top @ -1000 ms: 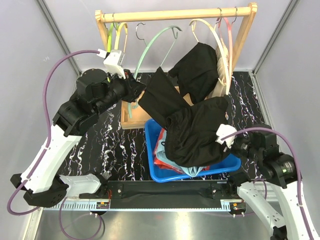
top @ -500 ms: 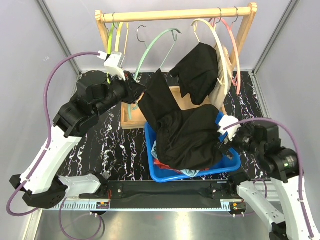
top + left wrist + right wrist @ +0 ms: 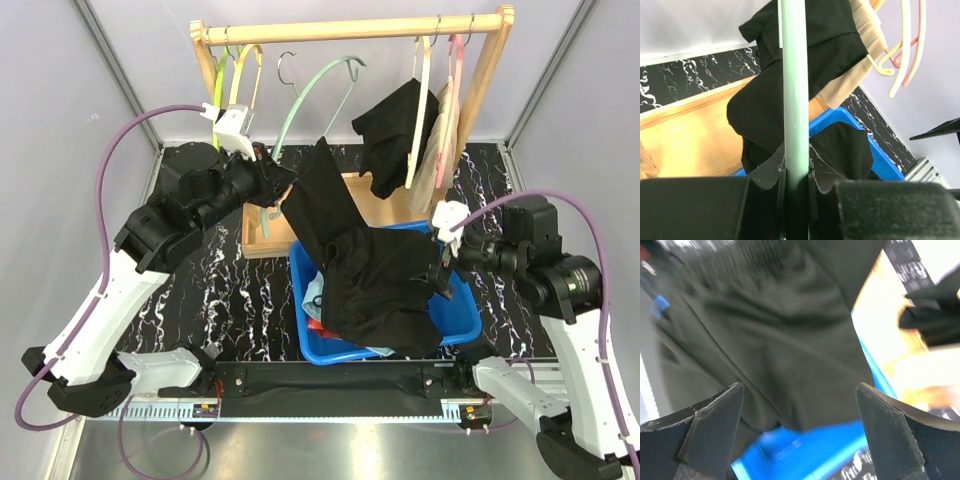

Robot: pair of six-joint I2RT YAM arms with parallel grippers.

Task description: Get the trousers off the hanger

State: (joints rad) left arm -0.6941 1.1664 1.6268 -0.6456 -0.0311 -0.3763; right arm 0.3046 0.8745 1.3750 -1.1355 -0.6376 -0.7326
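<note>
My left gripper point(image 3: 272, 186) is shut on the thick arm of a mint-green hanger point(image 3: 310, 95), seen close up as a green rod point(image 3: 795, 90) clamped between the jaws point(image 3: 796, 175). Black trousers point(image 3: 375, 280) still hang by one end over that hanger and slump into the blue bin point(image 3: 465, 315). My right gripper point(image 3: 438, 268) hovers at the bin's right side, open point(image 3: 799, 390), with the black trousers point(image 3: 780, 340) just beyond its fingers and nothing between them. A second black pair point(image 3: 398, 135) and a beige pair point(image 3: 436, 160) hang on the rack.
The wooden rack point(image 3: 350, 30) spans the back, with its wooden base point(image 3: 262, 235) behind the bin. Yellow and pink hangers dangle from it. Light blue point(image 3: 316, 290) and red point(image 3: 318, 325) trousers lie in the bin under the black pair. Grey walls close both sides.
My right gripper opened, let go of the black trousers and rose. The trousers sagged into the bin. The hangers at the rack's right swung back.
</note>
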